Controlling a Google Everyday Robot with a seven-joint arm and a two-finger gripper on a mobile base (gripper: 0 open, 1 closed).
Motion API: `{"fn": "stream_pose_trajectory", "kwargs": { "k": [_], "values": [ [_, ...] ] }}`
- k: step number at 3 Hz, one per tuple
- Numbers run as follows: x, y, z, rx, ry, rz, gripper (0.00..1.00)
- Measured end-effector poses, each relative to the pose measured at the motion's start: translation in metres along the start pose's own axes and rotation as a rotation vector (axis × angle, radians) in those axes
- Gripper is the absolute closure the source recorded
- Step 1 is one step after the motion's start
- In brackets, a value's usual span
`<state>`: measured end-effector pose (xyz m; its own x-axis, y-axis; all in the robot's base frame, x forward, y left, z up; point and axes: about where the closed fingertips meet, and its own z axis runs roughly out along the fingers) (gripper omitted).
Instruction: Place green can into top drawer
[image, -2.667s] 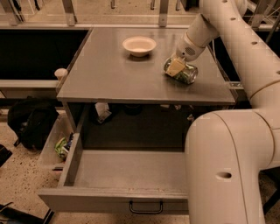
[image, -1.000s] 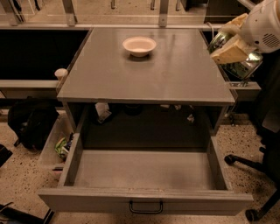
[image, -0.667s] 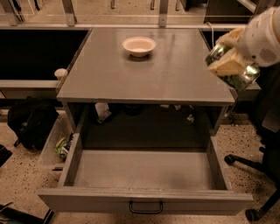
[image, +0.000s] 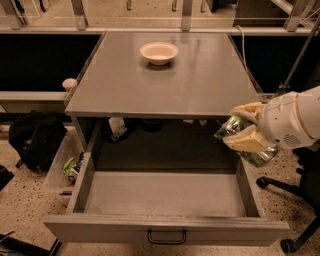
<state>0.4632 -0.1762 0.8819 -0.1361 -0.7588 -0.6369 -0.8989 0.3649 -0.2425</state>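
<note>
The green can (image: 241, 140) is shiny green with silver ends and is held tilted in my gripper (image: 246, 131), whose pale yellow fingers (image: 243, 142) close around it. It hangs at the right, just below the tabletop's front right corner and above the right side of the open top drawer (image: 165, 227). The drawer is pulled out wide and grey, with a small black handle (image: 166, 236) on its front. Its inside shows bare.
A pale pink bowl (image: 159, 52) sits at the back of the grey tabletop (image: 165, 82). A black bag (image: 32, 142) and a clear bin (image: 65, 167) lie on the floor at left. An office chair base (image: 290, 210) stands at right.
My gripper has carried the can from the tabletop off its right edge, then down and forward to just above the drawer's right side.
</note>
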Motion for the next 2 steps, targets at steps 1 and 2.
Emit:
{"fn": "stream_pose_trajectory", "kwargs": {
  "k": [1, 2],
  "values": [
    [0.000, 0.000, 0.000, 0.000, 0.000, 0.000, 1.00],
    [-0.010, 0.005, 0.026, -0.050, -0.084, -0.023, 1.00]
  ]
}}
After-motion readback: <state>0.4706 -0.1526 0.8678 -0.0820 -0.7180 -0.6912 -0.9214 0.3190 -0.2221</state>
